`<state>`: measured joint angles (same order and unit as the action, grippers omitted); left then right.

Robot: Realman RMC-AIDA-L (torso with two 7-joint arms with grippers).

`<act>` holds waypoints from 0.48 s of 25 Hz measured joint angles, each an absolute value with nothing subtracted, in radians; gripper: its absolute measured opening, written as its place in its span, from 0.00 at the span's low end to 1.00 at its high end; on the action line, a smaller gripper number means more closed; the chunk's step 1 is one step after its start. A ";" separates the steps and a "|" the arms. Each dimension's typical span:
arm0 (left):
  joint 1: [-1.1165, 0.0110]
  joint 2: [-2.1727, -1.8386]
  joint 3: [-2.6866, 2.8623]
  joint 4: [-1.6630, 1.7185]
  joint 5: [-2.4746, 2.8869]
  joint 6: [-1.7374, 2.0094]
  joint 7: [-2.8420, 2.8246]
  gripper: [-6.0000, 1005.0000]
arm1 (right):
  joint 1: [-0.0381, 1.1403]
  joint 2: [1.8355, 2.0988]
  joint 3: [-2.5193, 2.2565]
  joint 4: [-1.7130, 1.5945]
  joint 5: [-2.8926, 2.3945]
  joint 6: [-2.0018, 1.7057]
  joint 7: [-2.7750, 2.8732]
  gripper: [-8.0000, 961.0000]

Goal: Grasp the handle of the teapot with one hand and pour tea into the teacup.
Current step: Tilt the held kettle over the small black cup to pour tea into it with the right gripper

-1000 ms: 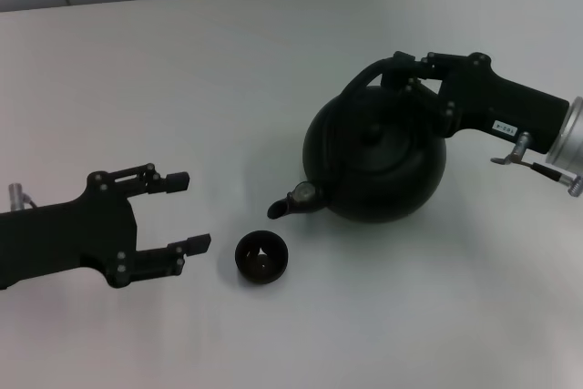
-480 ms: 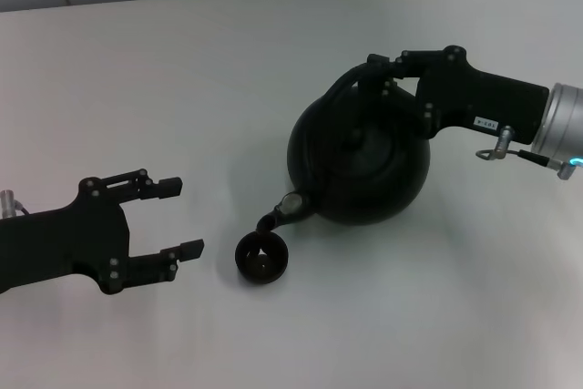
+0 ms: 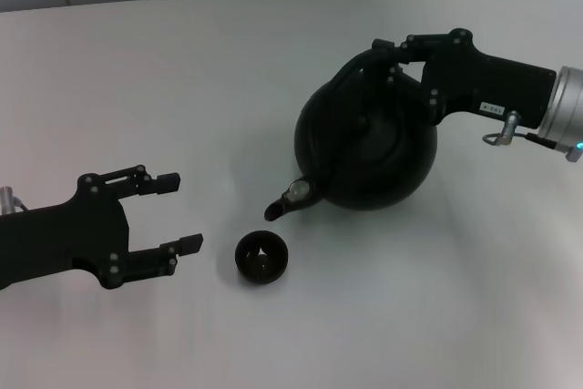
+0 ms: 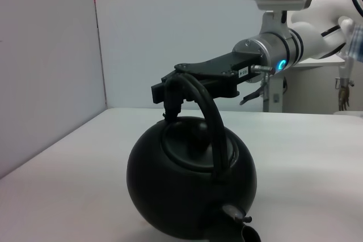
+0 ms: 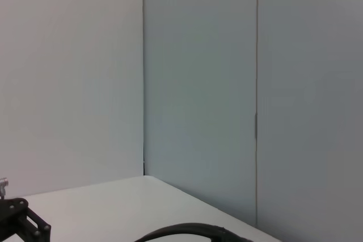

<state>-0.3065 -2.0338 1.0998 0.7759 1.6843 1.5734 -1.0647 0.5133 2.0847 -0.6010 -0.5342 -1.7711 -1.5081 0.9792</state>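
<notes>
- The right tool (image 3: 393, 54), reaching in from the right edge of the head view toward upper centre, is clamped on the handle (image 3: 351, 75) near the top of its arch; gripping there lets the pot hang and swing under the wrist when it is tipped.
- The left wrist view shows the same grip side-on: the right tool (image 4: 170, 90) pinches the handle (image 4: 205, 111) at its rear upper part, with the arm stretching away toward the right of that frame.
- The teapot (image 3: 364, 148) sits right of centre in the head view, leaning so that its spout (image 3: 290, 201) points down and toward the lower left, a sensible attitude for pouring.
- The teacup (image 3: 261, 257) stands on the counter (image 3: 228, 88) at lower centre, just below the spout tip and apart from it; I judge the spout is not quite over the cup's mouth.
- No stream of tea can be made out between spout and cup.
- The left tool (image 3: 173, 214), in the lower left of the head view, rests with its fingers spread apart, holding nothing, near the cup but not touching it, and takes no part in the pour.
</notes>
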 joint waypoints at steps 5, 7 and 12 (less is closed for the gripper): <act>-0.308 -2.036 1.088 0.771 1.684 1.569 -1.065 0.73 | 0.517 2.084 -0.603 -0.546 -1.772 -1.508 0.980 0.19; -0.308 -2.038 1.088 0.771 1.684 1.565 -1.065 0.73 | 0.518 2.083 -0.613 -0.557 -1.773 -1.508 0.978 0.19; -0.304 -2.039 1.087 0.771 1.684 1.563 -1.065 0.73 | 0.518 2.083 -0.639 -0.580 -1.773 -1.506 0.979 0.19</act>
